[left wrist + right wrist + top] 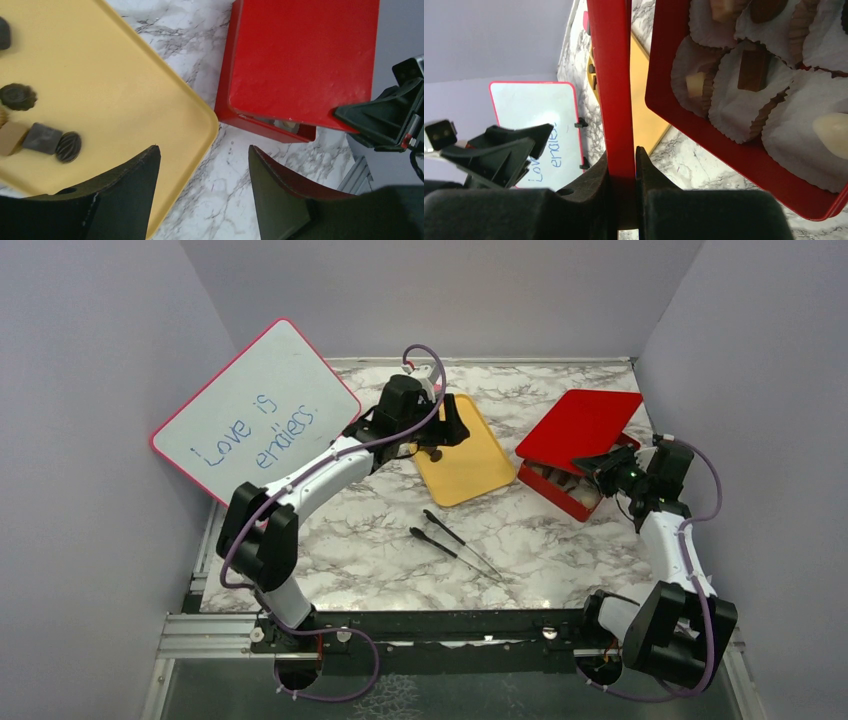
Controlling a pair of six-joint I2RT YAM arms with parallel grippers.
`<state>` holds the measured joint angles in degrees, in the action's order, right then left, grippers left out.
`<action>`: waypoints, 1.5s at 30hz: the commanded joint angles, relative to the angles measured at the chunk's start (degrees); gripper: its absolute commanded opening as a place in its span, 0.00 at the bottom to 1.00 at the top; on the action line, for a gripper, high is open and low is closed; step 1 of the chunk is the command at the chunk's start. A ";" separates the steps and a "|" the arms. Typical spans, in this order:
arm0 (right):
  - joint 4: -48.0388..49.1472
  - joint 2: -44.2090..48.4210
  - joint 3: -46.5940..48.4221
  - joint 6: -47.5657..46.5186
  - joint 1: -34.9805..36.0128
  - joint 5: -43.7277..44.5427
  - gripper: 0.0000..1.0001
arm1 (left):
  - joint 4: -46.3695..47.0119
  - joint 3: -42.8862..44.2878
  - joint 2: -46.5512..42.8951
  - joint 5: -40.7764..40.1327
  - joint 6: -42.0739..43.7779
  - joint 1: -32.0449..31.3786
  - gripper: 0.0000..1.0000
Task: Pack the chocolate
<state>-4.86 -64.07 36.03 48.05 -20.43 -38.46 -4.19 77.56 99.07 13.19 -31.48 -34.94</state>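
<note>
From the top view, your left arm reaches out over the yellow tray (478,472), and the left claw (447,432) hangs above its far part. The red box (578,502) sits to the right of the tray with its red lid (578,423) raised and tilted. Your right claw (603,468) is at the lid's near edge. What lies in the box is too small to make out from here. Two slim black tools (455,543) lie on the marble bench (350,540) in front of the tray, and a whiteboard (255,410) leans against the left wall.

In the left wrist view, your left claw (204,150) is spread wide with nothing between its fingers. It sits above the tray's corner (115,85) and the bare bench. A few pieces of chocolate (68,146) sit at the far left of the tray, some dark and ridged and one lighter brown. Beyond the tray, the right claw (350,114) meets the lid's edge (305,55).

In the right wrist view, your right claw (623,157) is pinched onto the lid's edge (616,75), one finger on each face. To its right, the open box (724,145) holds white paper cups (734,112). There is more chocolate (752,70) inside them, in brown and cream-white pieces.
</note>
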 commanded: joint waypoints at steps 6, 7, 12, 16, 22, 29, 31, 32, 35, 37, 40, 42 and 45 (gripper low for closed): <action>4.13 -0.95 -1.08 -2.99 -2.34 -5.09 0.01 | 8.52 14.16 16.27 6.82 -5.34 -3.74 0.64; 4.30 -1.17 -1.25 -3.15 -2.58 -5.10 0.01 | 9.48 14.73 17.36 7.16 -5.31 -4.21 0.64; 3.37 -2.80 -1.87 -4.96 -4.34 -6.88 0.01 | 15.40 15.27 21.63 9.14 -7.69 -5.19 0.61; 2.30 -3.98 -1.94 -7.15 -6.59 -8.99 0.01 | 17.01 16.64 24.85 9.78 -6.85 -6.00 0.61; 3.83 -6.27 -2.11 -7.53 -8.79 -12.48 0.01 | 18.46 18.80 29.04 13.39 -6.24 -6.56 0.75; 2.95 -5.81 -2.64 -7.88 -9.47 -11.64 0.05 | 18.54 21.94 32.50 14.97 -5.76 -7.02 0.77; 2.86 -5.85 -3.13 -8.07 -9.64 -11.62 0.08 | 19.77 22.19 33.47 14.55 -5.32 -7.11 0.68; 2.43 -6.03 -3.22 -8.51 -9.75 -11.71 0.09 | 20.25 22.38 33.91 14.39 -5.03 -7.14 0.63; 2.23 -6.06 -4.23 -8.37 -9.86 -10.86 0.10 | 20.04 23.74 35.19 13.73 -3.63 -7.61 0.60; 1.90 -5.93 -4.28 -8.55 -10.06 -10.32 0.10 | 19.41 23.96 35.28 13.12 -2.58 -7.88 0.59; 1.66 -5.74 -4.39 -8.62 -10.24 -9.38 0.13 | 18.40 23.52 34.85 11.27 -0.88 -8.02 0.59; 0.88 -6.07 -4.39 -8.78 -10.41 -9.06 0.16 | 18.57 23.32 34.87 10.91 -0.16 -8.00 0.57; 0.90 -5.47 -5.35 -8.82 -10.64 -7.72 0.19 | 18.20 24.45 35.64 11.08 0.10 -7.97 0.53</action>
<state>-3.05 -70.22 32.56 41.47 -30.20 -48.73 13.65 99.57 133.73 25.41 -33.69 -42.63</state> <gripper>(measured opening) 0.182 0.548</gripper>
